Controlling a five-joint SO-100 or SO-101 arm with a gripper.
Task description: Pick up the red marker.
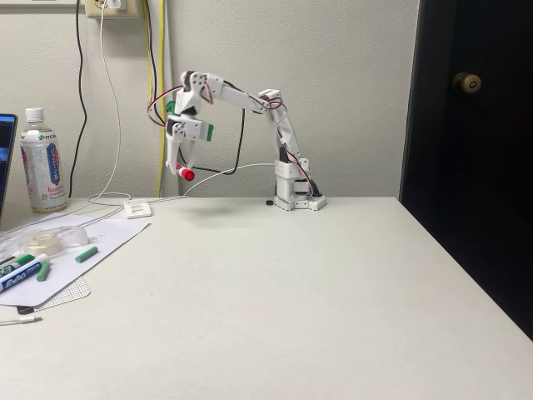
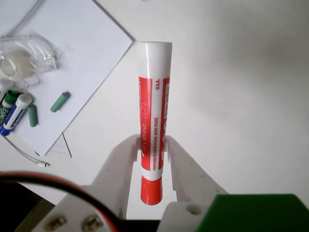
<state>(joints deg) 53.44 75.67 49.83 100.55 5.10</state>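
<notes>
Fixed view, left to right: at the left edge a clear bottle stands by the wall; below it, at lower left, a sheet of paper carries a green marker, a blue marker and loose green caps. At upper centre the arm holds the gripper high above the table, its fingers clamped on the red marker, red cap showing at the tips. Wrist view: the paper lies at upper left; at centre the red marker stands lengthwise between the two white fingers, white end toward the top of the frame. The pick appears essentially done (marker well clear of the table); what remains is judged to be a steady hold without slackening. Legible print: "erase", "NON-TOXIC", "U.S.A."
</notes>
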